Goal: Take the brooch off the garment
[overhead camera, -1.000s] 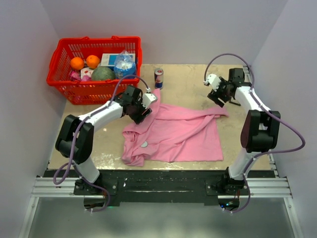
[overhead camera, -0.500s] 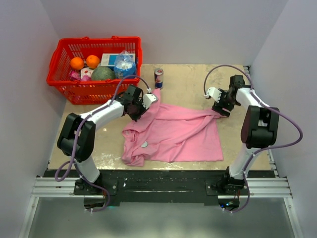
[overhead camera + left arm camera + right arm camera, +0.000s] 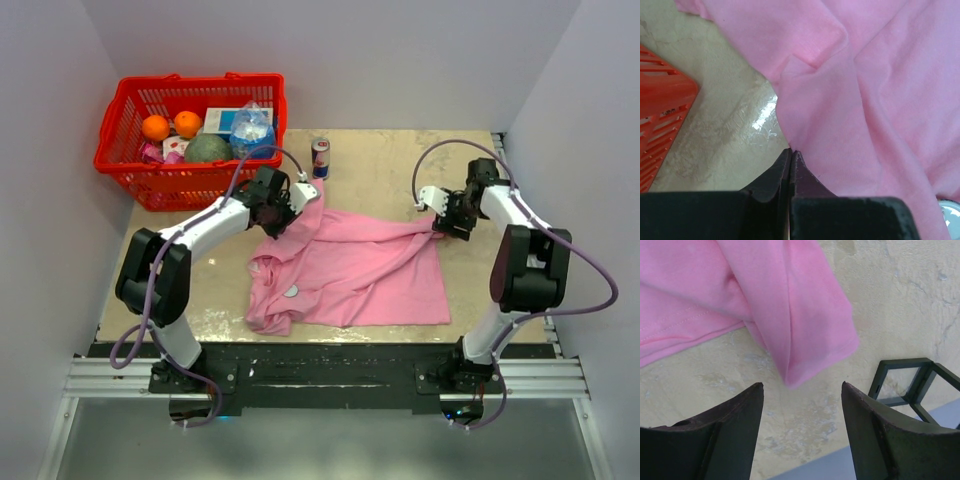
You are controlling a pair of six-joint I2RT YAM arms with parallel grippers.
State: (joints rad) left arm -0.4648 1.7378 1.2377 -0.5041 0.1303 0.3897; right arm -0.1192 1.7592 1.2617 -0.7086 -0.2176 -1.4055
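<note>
While the brooch [image 3: 291, 292] sits pinned on the lower left part of the garment [image 3: 350, 265], near the crumpled hem at the bench's [image 3: 380, 170] front edge, neither arm is reaching for it. Both are working at the far corners of the shirt. The left pincer [image 3: 791, 155] has its jaws pressed together right at the cloth's edge by the upper left sleeve, and it appears to nip a thin fold there, though the wrist view shows only the tips meeting the pink border. The right pincer [image 3: 802, 385] hangs with its jaws well apart over the tip of the right sleeve, holding nothing, with bare bench showing between the fingers. A small black frame cube [image 3: 905, 361] lies just beside it on the bench.

Judging by this layout, the arms seem to be taking opposite ends of the garment to spread or tension it, so that the wrinkled patch around the brooch lies flat and can be picked cleanly. That would explain a grip so far from the disc. The right side would need to close on the sleeve first. A drink can [image 3: 320, 157] stands just beyond the left sleeve and could be knocked if the cloth is pulled that way. The red basket [image 3: 130, 170] is close beside that sleeve.
</note>
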